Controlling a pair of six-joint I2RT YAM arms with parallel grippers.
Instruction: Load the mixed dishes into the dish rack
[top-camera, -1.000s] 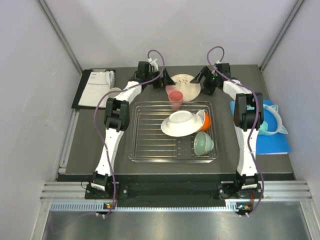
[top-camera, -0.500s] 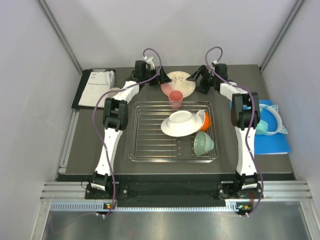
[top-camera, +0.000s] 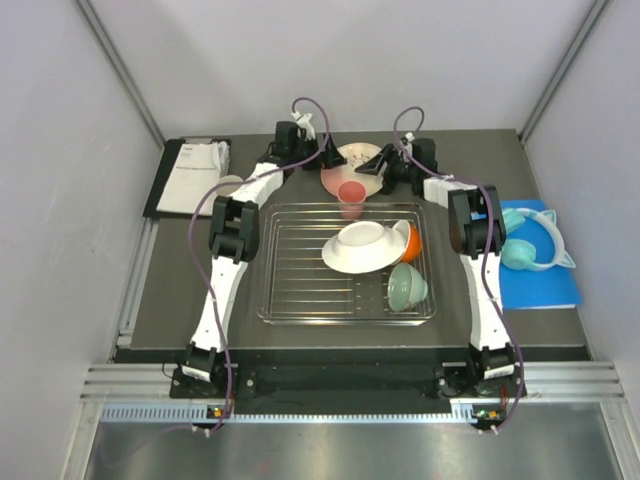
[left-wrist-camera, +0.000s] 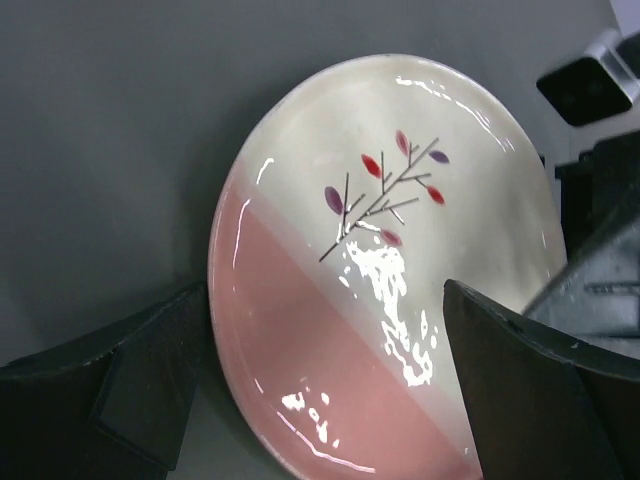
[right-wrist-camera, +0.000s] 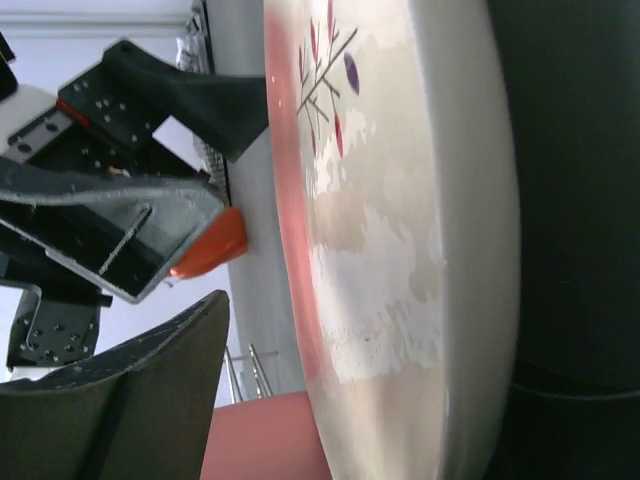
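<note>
Beige plate with floral mark (left-wrist-camera: 385, 250), half pink, tilted: sits between the left gripper's (top-camera: 326, 158) spread fingers (left-wrist-camera: 140, 390). Right gripper (top-camera: 384, 166) straddles the opposite rim, jaws apart, one finger (right-wrist-camera: 130, 390) clear of the plate's face. Dish rack (top-camera: 300, 272) lies just nearward of both grippers.

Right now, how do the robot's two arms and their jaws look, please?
The left arm and the right arm match: slim white links joined by boxy black joints on black bases. A thin purple cable loops along each one. The jaws are matte black, broad and wedge-shaped. I see no readable markings.
</note>
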